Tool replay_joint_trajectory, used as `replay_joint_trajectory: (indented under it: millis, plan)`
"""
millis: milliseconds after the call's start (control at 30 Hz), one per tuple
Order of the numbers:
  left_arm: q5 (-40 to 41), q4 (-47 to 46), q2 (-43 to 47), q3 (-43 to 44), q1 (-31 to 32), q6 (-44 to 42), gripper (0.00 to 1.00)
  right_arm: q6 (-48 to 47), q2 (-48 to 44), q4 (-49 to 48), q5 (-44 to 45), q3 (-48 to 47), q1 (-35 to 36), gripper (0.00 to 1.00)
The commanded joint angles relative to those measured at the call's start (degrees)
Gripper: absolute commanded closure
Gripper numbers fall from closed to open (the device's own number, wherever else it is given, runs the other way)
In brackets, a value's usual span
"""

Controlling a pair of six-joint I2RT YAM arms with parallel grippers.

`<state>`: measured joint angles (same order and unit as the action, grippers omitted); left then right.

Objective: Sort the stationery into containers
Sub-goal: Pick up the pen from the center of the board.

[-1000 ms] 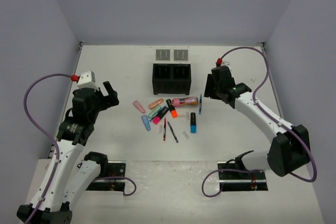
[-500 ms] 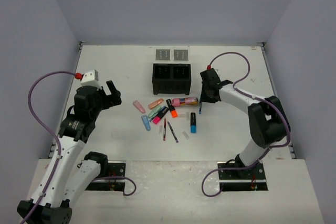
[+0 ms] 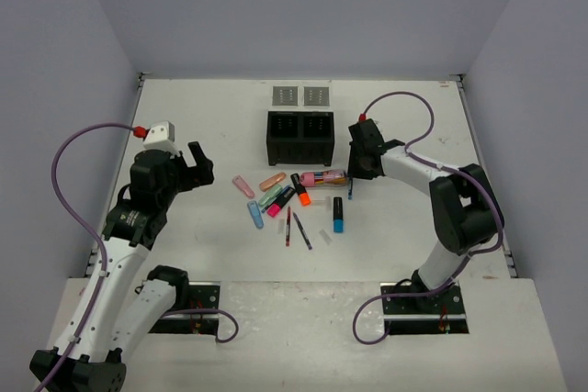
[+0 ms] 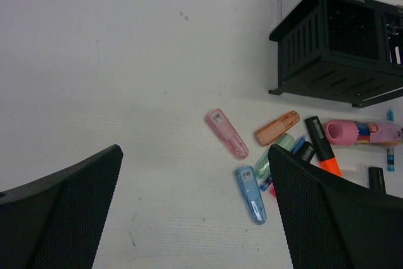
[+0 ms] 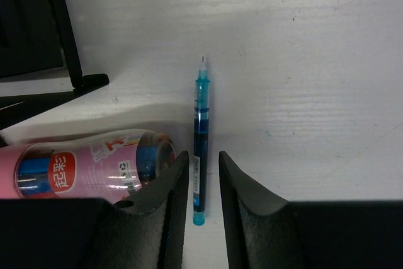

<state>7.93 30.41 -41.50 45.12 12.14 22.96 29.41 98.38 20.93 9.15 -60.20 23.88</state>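
The stationery lies in a loose heap mid-table: a pink-gold tube [image 3: 323, 177], an orange highlighter [image 3: 300, 188], a blue highlighter [image 3: 338, 214], a red pen [image 3: 288, 225] and a dark pen [image 3: 302, 231]. My right gripper [image 3: 352, 174] is low over a thin blue pen [image 5: 201, 130]. Its narrowly open jaws straddle the pen's near end without closing on it, and the tube [image 5: 82, 165] lies just to the left. My left gripper [image 3: 195, 167] is wide open and empty above the table, left of the pink [image 4: 227, 133], salmon [image 4: 276, 128] and blue [image 4: 250, 193] highlighters.
The black two-compartment box [image 3: 300, 135] stands just behind the heap, and its foot [image 5: 88, 81] is close to the pen's tip. Two small grey dotted trays [image 3: 286, 95] [image 3: 316, 95] lie behind it. Bare table lies under my left gripper [image 4: 195, 150].
My right arm swung left and down from the right side until its jaws came around the blue pen. My left gripper shifted only slightly.
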Motion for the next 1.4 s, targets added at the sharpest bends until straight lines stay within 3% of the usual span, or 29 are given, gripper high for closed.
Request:
replay_joint_trajectory:
  millis: [0,167,300,433,567,600,667,733,933,1067,1167,1233,1300,1333,1367]
  plan:
    - [-1.0,-2.5,1.0,-0.3,-0.3,-1.4,0.0,1.0,1.6,-1.6,-0.2,-2.2,-0.2,0.73]
    - [-0.8,-2.5,1.5,-0.4,-0.4,-1.4,0.0,1.0,4.7,0.4,-0.3,-3.8,-0.2,0.74]
    - [-0.2,-2.4,1.7,-0.4,-0.4,-1.3,0.0,1.1,5.7,1.4,0.1,-4.2,-0.2,0.81]
    - [-0.1,-2.3,1.9,-0.4,-0.6,-1.3,0.0,1.8,5.4,2.1,-0.1,-3.6,-0.2,0.82]
    - [0.9,-1.9,1.8,-0.1,-0.6,-1.0,0.0,2.5,5.3,3.2,-0.7,-3.4,-0.2,0.93]
    - [1.4,-1.6,1.8,0.0,-0.7,-0.4,0.0,2.6,5.2,3.4,-0.8,-3.3,-0.2,1.0]
    - [3.3,-0.6,1.7,0.2,-0.8,2.1,0.0,3.0,4.1,3.3,-1.1,-2.5,-0.2,1.0]
    - [6.3,2.1,1.6,0.6,-1.1,6.3,0.0,3.3,1.9,3.0,-1.1,-1.2,-0.2,1.0]
    - [8.6,3.4,0.0,1.4,-1.4,6.9,0.0,2.9,-11.5,8.1,5.7,0.6,-0.2,1.0]
    - [5.6,3.1,-2.3,2.8,-1.2,10.0,0.0,1.2,-22.8,10.9,8.2,2.1,-0.1,1.0]
    - [8.3,0.1,-6.9,1.4,8.3,19.4,0.0,-0.2,-32.1,11.1,6.1,3.5,-0.2,1.0]
    - [21.1,0.6,-13.0,2.8,21.9,26.2,0.0,-0.9,-38.3,11.4,4.3,4.2,-0.2,1.0]
    - [29.0,3.9,-21.7,7.5,37.1,33.8,0.0,-1.5,-40.3,12.7,3.5,4.0,-0.1,1.0]
    - [34.9,8.8,-25.4,12.0,44.3,36.7,0.0,-1.7,-41.9,13.4,4.1,3.9,-0.2,1.0]
    - [36.3,11.0,-29.4,13.8,47.0,40.0,0.0,-2.0,-42.6,14.4,4.4,3.8,-0.2,1.0]
